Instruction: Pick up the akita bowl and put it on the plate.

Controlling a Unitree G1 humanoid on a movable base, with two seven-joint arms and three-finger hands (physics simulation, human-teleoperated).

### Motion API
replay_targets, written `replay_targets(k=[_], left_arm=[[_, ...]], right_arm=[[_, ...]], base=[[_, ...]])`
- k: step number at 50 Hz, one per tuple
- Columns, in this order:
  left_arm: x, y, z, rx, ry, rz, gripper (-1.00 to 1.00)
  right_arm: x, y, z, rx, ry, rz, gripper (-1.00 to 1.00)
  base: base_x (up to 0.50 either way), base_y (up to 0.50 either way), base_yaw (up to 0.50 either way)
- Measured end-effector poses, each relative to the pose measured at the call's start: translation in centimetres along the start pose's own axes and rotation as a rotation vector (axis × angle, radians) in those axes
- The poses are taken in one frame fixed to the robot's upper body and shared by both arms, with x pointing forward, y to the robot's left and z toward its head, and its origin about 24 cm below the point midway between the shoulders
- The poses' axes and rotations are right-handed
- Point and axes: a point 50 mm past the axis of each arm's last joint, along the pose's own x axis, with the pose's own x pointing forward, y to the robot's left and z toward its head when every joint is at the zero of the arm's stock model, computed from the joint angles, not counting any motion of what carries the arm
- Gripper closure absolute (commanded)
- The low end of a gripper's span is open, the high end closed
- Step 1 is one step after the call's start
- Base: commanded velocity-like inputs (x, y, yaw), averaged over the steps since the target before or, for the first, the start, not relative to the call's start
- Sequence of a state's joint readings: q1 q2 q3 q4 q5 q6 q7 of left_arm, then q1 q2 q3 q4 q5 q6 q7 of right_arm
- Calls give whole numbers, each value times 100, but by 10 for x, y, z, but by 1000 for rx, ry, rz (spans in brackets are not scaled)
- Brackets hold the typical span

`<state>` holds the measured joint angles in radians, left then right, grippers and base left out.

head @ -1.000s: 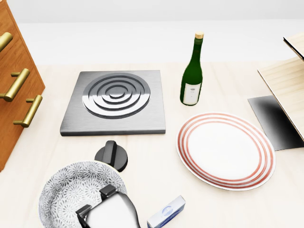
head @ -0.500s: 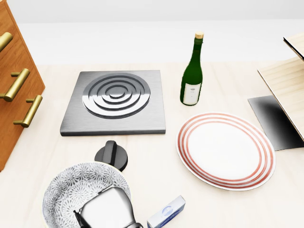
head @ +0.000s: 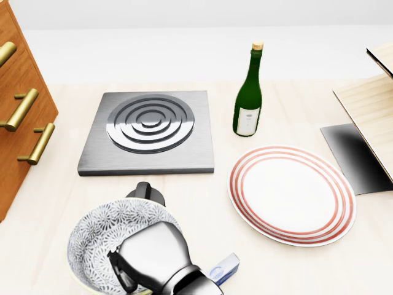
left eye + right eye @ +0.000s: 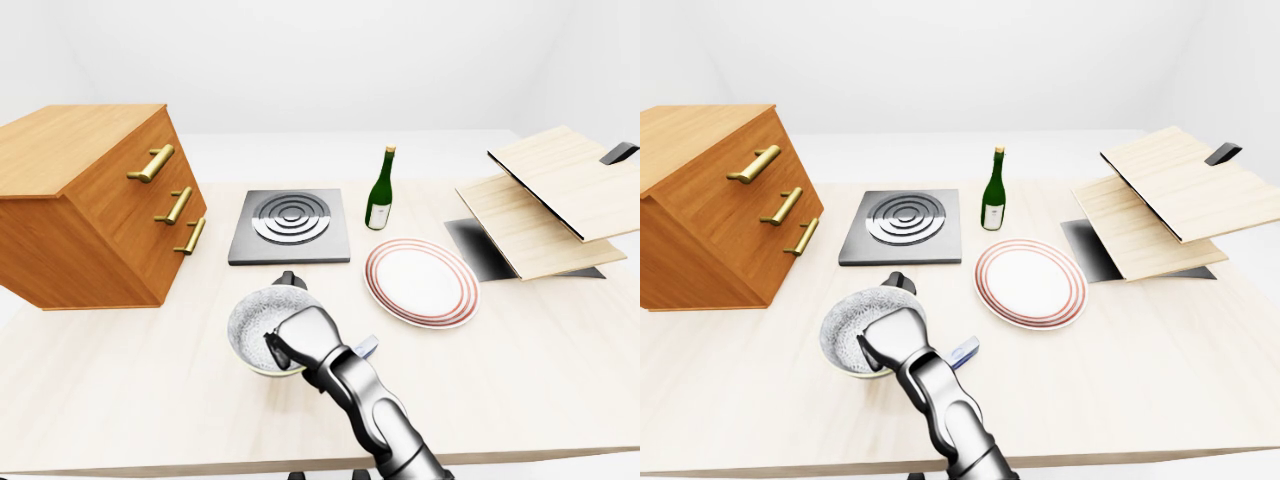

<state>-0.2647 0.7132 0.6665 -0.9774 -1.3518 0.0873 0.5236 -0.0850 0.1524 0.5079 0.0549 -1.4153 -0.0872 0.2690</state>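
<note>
Head view: the right hand (image 3: 153,257) comes in from the bottom edge and sits on the bowl (image 3: 101,230). Its dark fingers (image 3: 123,273) reach over the bowl's lower rim and down inside. They are closed tight on that rim. The bowl is at the bottom left of this view, over the pale table (image 3: 37,246), with its open side up. I cannot tell if it touches the table or is a bit off it.

A black knob (image 3: 146,190) peeks out just above the bowl. Above that lies a flat grey stove (image 3: 147,132) with round rings.

The plate (image 3: 291,193) is to the right of the bowl, well apart from it. It is white with red rings. A green bottle (image 3: 248,92) stands straight up just above the plate.

A small blue and white box (image 3: 222,269) lies just right of the hand.

In the left-eye view, wooden drawers (image 4: 95,205) stand at the left and wooden boards (image 4: 545,205) are at the right.
</note>
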Motion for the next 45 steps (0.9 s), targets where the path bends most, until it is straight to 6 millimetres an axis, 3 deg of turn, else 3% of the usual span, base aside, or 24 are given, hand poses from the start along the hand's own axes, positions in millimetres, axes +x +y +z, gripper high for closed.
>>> replay_targets(k=[16, 26, 37, 45], left_arm=[[0, 0, 0, -2, 2, -1, -100], [0, -1, 0, -6, 5, -5, -100], [0, 0, -1, -5, 4, -2, -100], [0, 0, -1, -3, 2, 0, -100]], right_arm=[[-8, -40, -3, -45, 2, 1, 96], [-13, -84, -1, -84, -3, -4, 96], [-24, -139, 10, -114, -48, -234, 96], [-30, -157, 14, -123, -68, -316, 96]], base=[[0, 0, 0], [0, 0, 0], [0, 0, 0], [0, 0, 0]])
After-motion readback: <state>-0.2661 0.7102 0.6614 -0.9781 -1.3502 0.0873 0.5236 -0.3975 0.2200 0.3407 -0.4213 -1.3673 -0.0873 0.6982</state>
